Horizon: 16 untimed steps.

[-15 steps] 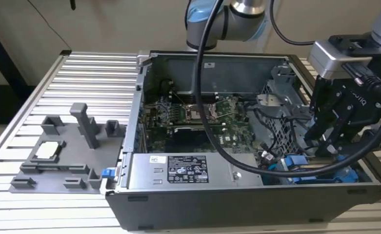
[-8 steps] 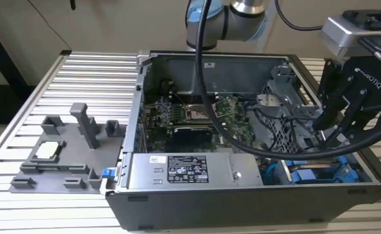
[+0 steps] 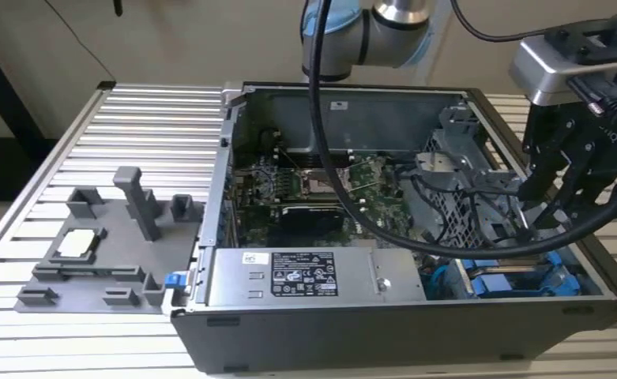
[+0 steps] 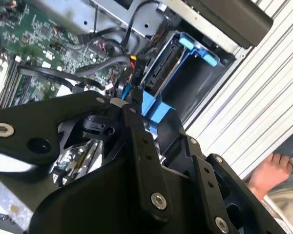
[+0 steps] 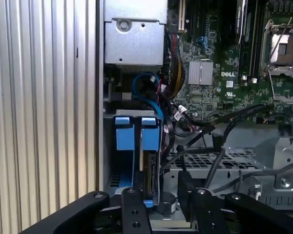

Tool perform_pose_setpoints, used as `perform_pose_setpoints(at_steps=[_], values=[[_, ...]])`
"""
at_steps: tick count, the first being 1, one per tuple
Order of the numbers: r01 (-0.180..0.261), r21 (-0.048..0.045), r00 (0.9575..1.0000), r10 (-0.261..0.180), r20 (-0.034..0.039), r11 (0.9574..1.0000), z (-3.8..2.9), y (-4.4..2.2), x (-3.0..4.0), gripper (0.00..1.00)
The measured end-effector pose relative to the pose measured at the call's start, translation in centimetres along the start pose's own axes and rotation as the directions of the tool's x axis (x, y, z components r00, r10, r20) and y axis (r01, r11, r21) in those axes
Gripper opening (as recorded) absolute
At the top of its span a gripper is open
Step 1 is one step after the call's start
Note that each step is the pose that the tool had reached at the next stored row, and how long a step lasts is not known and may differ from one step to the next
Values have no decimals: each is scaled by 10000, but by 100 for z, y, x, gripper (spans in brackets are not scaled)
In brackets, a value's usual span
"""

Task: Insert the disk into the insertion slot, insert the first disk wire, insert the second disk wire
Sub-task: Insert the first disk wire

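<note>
disk in insertion slot | power-supply box beside slot, toward exterior view's left | both inside case

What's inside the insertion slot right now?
The disk in its blue carrier sits on edge in the insertion slot. The gripper hangs over its near end and covers it, so whether any wire is plugged in there can't be seen.

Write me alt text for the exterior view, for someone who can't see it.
The robot's end effector reaches into an open computer case at the exterior view's right, above the blue-framed disk. The case sits on a ribbed metal table beside a grey fixture.
</note>
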State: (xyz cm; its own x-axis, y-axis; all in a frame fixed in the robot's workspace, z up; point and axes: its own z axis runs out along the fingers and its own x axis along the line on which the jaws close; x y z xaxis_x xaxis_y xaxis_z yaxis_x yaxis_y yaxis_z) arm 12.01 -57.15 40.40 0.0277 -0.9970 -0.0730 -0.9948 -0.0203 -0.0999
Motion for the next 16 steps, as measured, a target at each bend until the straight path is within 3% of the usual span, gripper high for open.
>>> perform_pose_setpoints(at_steps=[3, 4, 5, 11, 13, 16], values=[[39, 535, 10000, -44, 75, 9986, 1, 10, -2, 41], [63, 658, 9999, -68, 73, 9978, 5, 15, -5, 41], [128, 701, 9999, -134, 80, 9975, 15, 16, -7, 41], [738, 682, 9971, -747, 105, 9949, 68, 20, -49, 41], [814, 763, 9965, -824, 104, 9938, 84, 21, -68, 41], [826, 973, 9964, -841, 120, 9918, 93, 22, -78, 41]])
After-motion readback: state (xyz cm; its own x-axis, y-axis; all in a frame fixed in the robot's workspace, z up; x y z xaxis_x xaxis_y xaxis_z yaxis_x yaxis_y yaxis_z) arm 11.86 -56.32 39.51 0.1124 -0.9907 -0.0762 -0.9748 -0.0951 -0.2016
